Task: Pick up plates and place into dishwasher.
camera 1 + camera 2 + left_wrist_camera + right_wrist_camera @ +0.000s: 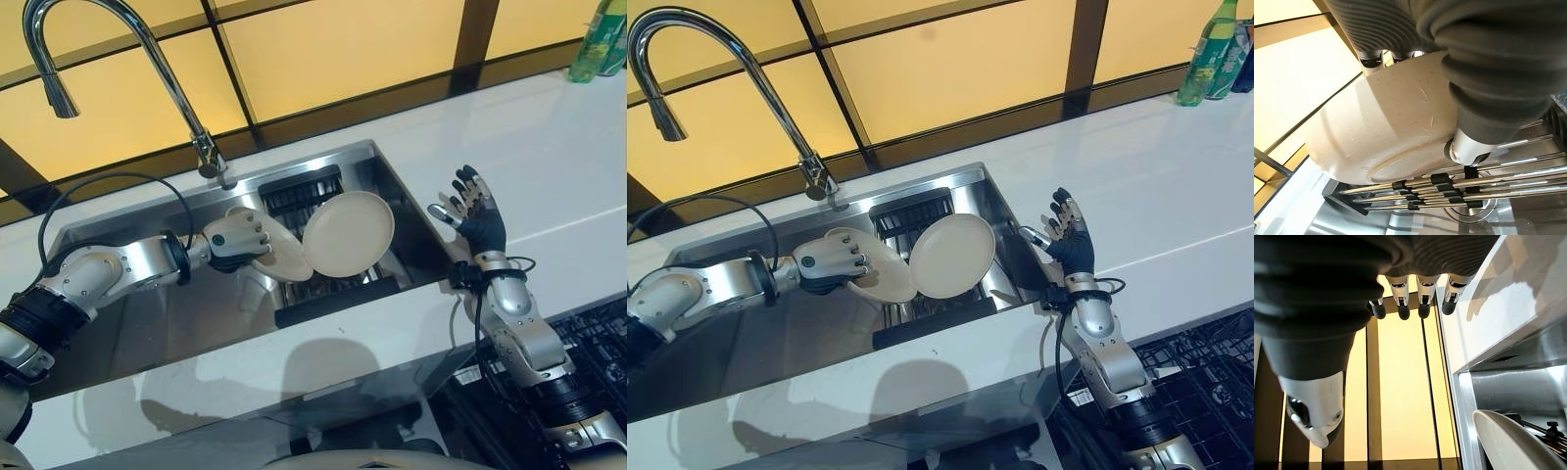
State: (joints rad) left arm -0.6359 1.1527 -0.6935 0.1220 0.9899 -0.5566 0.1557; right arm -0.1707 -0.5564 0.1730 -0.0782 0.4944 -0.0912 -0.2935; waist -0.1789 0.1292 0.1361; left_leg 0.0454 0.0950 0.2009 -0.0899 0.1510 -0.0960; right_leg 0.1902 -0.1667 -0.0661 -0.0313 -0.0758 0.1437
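Two cream plates stand in the black rack (pixel 333 296) inside the steel sink (pixel 127 323). My left hand (pixel 238 238) is shut on the left plate (pixel 279 253), fingers over its rim and thumb under it; the plate's underside (pixel 1376 147) shows close up in the left wrist view, resting on the rack's rods. The other plate (pixel 349 233) leans upright just right of it, its edge (pixel 1513 443) visible in the right wrist view. My right hand (pixel 478 213) is open above the counter at the sink's right edge, fingers (pixel 1422 303) straight, holding nothing.
A tall chrome faucet (pixel 127 59) arches over the sink's back left. White counter (pixel 549 157) runs around the sink. A green bottle (pixel 600 41) stands at the far right back. A dark dishwasher rack (pixel 602 343) lies at the lower right.
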